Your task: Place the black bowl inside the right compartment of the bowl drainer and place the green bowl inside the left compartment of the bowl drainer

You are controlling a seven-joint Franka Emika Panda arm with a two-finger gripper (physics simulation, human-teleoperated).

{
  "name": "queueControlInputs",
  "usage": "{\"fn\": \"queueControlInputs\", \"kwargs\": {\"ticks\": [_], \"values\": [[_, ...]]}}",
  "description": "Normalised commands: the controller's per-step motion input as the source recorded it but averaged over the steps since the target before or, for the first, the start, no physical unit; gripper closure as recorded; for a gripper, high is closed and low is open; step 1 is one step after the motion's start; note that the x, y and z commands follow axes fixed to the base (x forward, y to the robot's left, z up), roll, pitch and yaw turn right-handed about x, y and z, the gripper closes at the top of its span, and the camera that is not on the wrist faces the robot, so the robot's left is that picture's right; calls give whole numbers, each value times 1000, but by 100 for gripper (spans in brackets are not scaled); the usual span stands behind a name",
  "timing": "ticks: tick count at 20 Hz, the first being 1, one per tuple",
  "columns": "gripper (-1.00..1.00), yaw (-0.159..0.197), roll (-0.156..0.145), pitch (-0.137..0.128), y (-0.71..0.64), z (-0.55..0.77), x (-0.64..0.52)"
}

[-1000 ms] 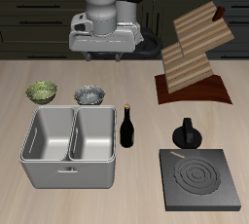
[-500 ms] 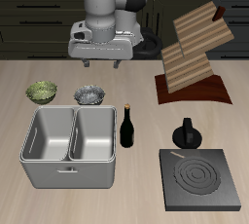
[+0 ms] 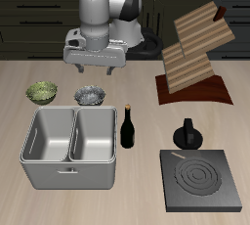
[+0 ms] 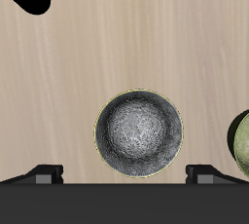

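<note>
Olive-green, the green bowl (image 3: 41,92) sits on the bench (image 3: 137,72) behind the drainer (image 3: 70,149), touching nothing. Just beside it, the black bowl (image 3: 91,95) rests behind the drainer's other basin; both basins hold nothing. The end effector (image 3: 94,68) hangs above and slightly behind the black bowl, fingers spread and holding nothing; the wrist view shows the black bowl (image 4: 139,133) between its fingertips (image 4: 46,172). Further along stand a bottle (image 3: 128,128), a moka pot (image 3: 187,133), a stove plate (image 3: 202,181) and a wooden rack (image 3: 195,58).

The wooden table (image 3: 59,70) carries the green bowl (image 3: 41,92), black bowl (image 3: 90,95), bowl drainer (image 3: 69,175), bottle (image 3: 128,128), stove plate (image 3: 203,181) and rack (image 3: 195,58).
</note>
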Motion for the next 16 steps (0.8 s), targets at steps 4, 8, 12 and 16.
{"fn": "queueControlInputs", "kwargs": {"ticks": [4, 8, 12, 16], "values": [[-100, -23, 26, 59, 24, -575, -13], [-100, -41, 12, 27, 56, -357, -14], [-100, -42, 7, 49, 32, -356, -44], [-100, -25, 2, 15, 38, -165, -11]]}}
